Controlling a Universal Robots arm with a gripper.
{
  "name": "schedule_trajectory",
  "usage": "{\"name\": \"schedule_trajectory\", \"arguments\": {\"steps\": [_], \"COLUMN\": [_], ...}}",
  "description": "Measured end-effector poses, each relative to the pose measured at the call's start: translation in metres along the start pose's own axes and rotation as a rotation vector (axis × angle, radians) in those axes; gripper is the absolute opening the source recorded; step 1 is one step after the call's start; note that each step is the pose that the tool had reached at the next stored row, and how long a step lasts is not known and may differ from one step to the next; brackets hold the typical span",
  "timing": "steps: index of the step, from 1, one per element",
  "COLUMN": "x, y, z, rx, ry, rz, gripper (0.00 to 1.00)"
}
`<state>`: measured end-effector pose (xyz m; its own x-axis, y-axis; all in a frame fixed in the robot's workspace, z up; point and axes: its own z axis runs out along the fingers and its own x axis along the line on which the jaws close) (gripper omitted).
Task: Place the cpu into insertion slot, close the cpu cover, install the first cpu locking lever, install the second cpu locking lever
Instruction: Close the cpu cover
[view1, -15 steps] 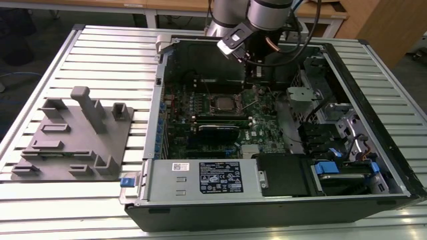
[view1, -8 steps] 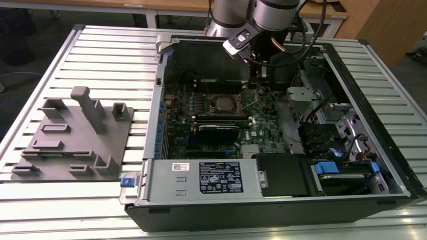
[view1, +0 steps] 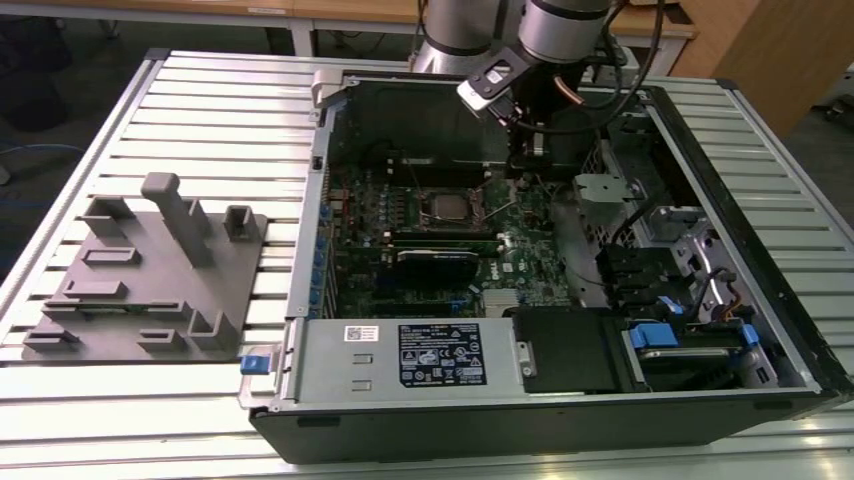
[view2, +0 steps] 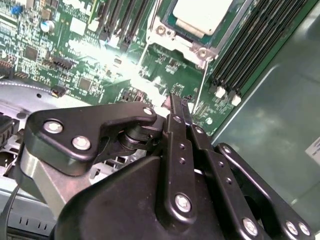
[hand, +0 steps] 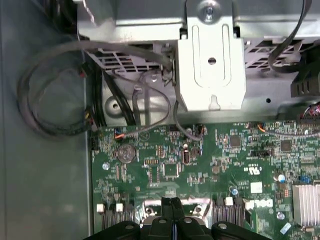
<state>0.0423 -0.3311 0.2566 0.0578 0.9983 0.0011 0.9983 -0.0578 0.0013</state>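
The cpu (view2: 202, 12), with its silvery top, lies in the insertion slot on the green board and also shows in the exterior view (view1: 449, 205). The slot's contact field is hidden beneath it. The cpu cover (view2: 182, 42) lies flat around the chip as a dark-silver frame. Two thin wire locking levers (view2: 203, 82) (view2: 143, 57) run out from the cover's corners and stand off the board. My gripper (view2: 176, 102) is shut with nothing between its fingers. It hangs low over the board beside the socket, close to one lever, on the exterior view's right of the chip (view1: 525, 172) (hand: 171, 201).
Long black memory slots (view2: 255, 45) flank the socket. A black card (view1: 438, 258) lies nearer the front. A metal bracket (hand: 212, 65) and loose cables (hand: 50, 100) sit beyond the board. Drive bays with blue tabs (view1: 654, 335) line the case's right side. A grey fixture block (view1: 147, 270) stands outside the case.
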Motion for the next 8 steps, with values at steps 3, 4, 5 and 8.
{"name": "schedule_trajectory", "arguments": {"steps": [3, 4, 5, 8], "x": [0.0003, 0.0004, 0.0005, 0.0008], "y": [0.0048, 0.0064, 0.0083, 0.0139], "z": [0.0002, 0.0003, 0.0004, 0.0005], "rx": [0.0000, 0.0000, 0.0000, 0.0000], "ry": [0.0000, -0.0001, -0.0001, -0.0004], "rz": [0.004, 0.006, 0.008, 0.012], "gripper": [0.10, 0.10, 0.10, 0.10]}}
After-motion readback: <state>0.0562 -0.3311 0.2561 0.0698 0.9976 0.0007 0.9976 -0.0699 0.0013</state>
